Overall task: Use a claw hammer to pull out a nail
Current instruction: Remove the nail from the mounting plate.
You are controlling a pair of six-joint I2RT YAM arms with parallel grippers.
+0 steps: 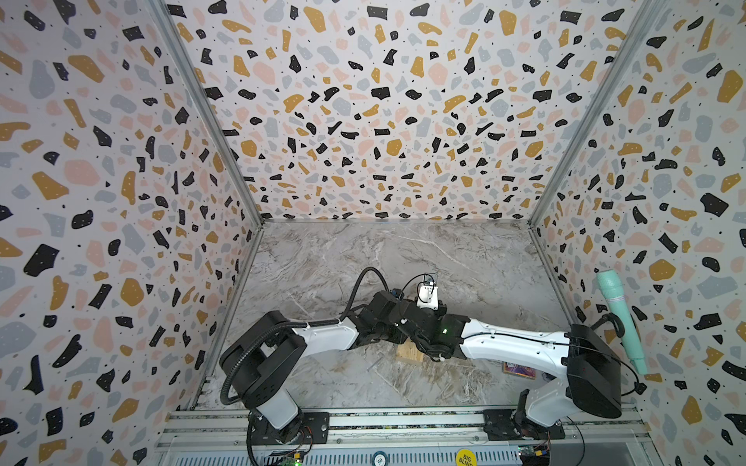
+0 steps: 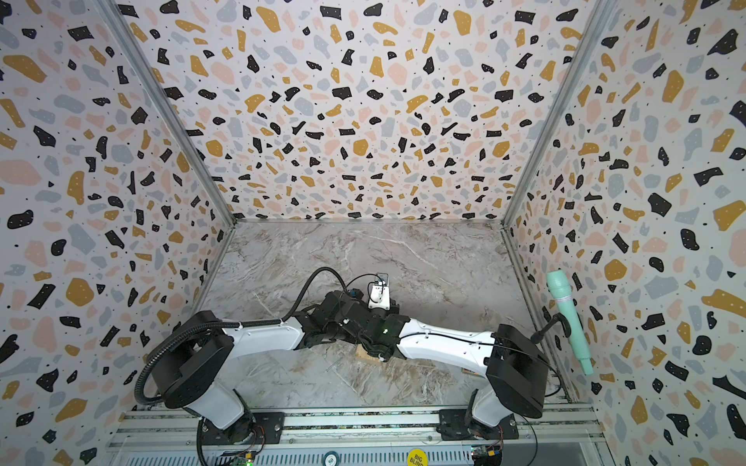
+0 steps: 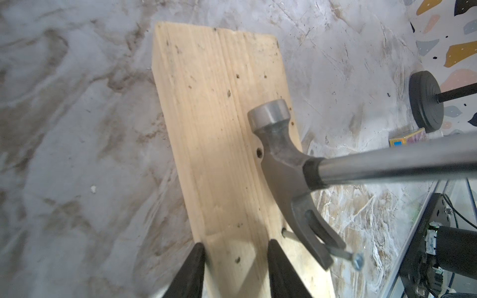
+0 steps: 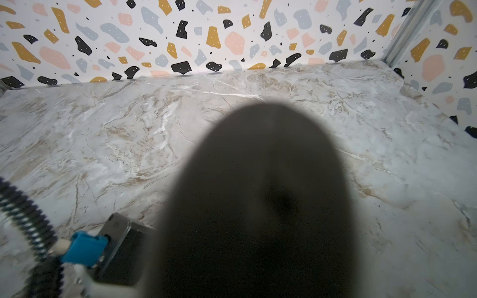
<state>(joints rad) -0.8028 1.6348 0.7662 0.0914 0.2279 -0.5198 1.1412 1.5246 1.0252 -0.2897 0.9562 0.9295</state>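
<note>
1. The claw hammer (image 3: 281,160) hooks its claw on the nail (image 3: 343,252) (bent, partly out) in the plank (image 1: 408,352), toward 6 o'clock from the middle of the table (image 1: 363,262).
2. The right gripper (image 1: 430,347) is clamped on the hammer's handle.
3. The left gripper (image 3: 235,245) has its jaws apart over the plank.

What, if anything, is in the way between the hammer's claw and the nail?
Nothing visible. In the left wrist view the claw hammer has its forked claw hooked around the nail. The nail's shaft runs through the slot and leans out of the wood block.
</note>
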